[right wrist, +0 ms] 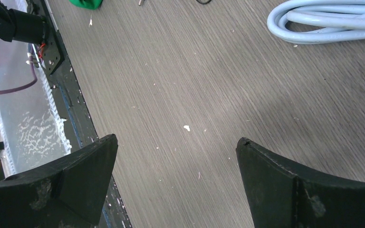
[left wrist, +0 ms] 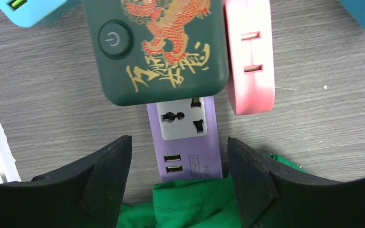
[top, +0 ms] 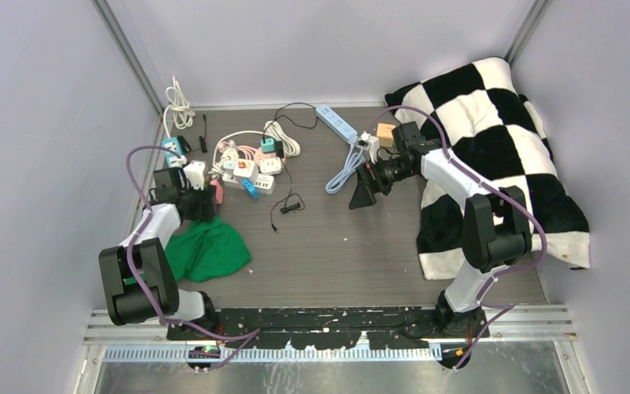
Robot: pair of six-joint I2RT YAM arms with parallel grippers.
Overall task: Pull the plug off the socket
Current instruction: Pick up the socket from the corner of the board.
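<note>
Grey wood-grain table [top: 336, 246] carries a clutter of power strips at its left rear. The left gripper [left wrist: 178, 142] hangs spread wide, grasping nothing. A purple socket strip [left wrist: 186, 118] runs up between its fingers, and the dark green plug [left wrist: 157, 47] with a dragon print covers that strip's far end, just beyond the fingertips. A pink strip [left wrist: 249, 57] lies beside the plug. The right gripper [right wrist: 176, 141] is likewise spread, above bare table near a pale blue cable [right wrist: 328, 23].
</note>
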